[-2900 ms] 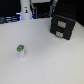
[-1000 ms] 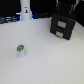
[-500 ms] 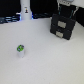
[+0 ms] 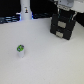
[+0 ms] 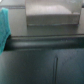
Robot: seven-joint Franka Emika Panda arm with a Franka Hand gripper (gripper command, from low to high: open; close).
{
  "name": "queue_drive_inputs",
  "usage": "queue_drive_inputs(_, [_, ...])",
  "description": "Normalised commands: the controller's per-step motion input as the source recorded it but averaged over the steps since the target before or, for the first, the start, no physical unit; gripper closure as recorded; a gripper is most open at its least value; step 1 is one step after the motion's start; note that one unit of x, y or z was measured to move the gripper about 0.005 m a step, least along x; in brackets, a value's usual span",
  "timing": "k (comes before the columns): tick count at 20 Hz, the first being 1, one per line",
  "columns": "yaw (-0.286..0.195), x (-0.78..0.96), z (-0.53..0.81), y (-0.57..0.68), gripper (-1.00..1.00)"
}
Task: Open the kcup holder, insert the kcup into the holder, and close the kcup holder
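Observation:
The kcup [image 4: 20, 49], a small pale pod with a green top, stands upright on the white table toward the exterior view's left. At the back right stands the kcup holder [image 4: 62, 26], a black box with pale front panels. My gripper [image 4: 66, 10] hangs directly over the holder's top, far from the kcup. Its fingers are too blurred to show whether they are open or shut. The wrist view is blurred and mostly filled by the holder's black surface [image 5: 45, 60], very close.
A tall white bottle-shaped object [image 4: 25, 9] stands at the back left. The white table [image 4: 50, 60] spreads between the kcup and the holder. The wrist view also holds a grey block [image 5: 52, 12] and a teal shape [image 5: 4, 25] at its edge.

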Motion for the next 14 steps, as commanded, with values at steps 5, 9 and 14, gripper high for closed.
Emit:
queue_drive_inputs(5, [0.011,-0.16,-0.15,-0.05,-1.00])
queue_drive_inputs(9, [0.058,-0.21,0.00,-0.46,-1.00])
queue_drive_inputs(14, [0.061,-0.14,-0.02,-0.34,-1.00])
